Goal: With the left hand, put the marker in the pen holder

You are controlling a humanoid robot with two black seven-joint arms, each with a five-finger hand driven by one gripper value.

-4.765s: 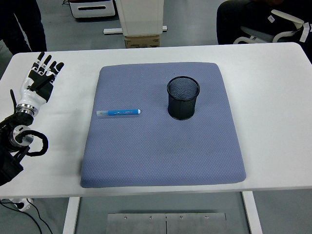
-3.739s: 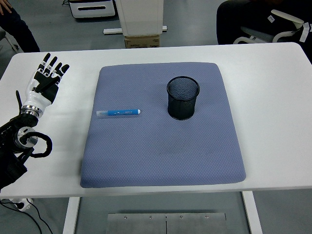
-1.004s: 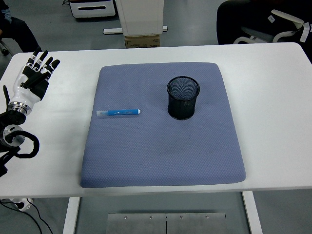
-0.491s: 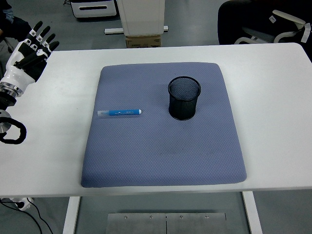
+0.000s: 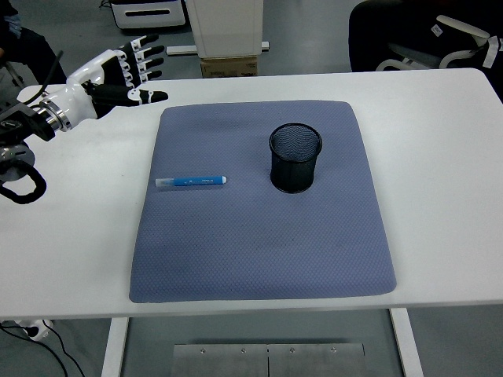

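A blue marker [image 5: 192, 181] with a clear cap lies flat on the left part of the blue-grey mat [image 5: 259, 243], pointing left-right. To its right stands a black mesh pen holder [image 5: 295, 158], upright and with nothing showing inside. My left hand [image 5: 130, 71] hovers over the table's far left corner, fingers spread and pointing right, holding nothing. It is well above and to the left of the marker. The right hand does not show.
The white table [image 5: 440, 157] carries only the mat. Behind its far edge are a cardboard box [image 5: 230, 67], a white cabinet and a person in dark clothes at the top right. Another person's dark sleeve shows at the top left.
My left hand has swung from the far left edge up and to the right, turning so its fingers point toward the mat. The marker and pen holder have stayed put.
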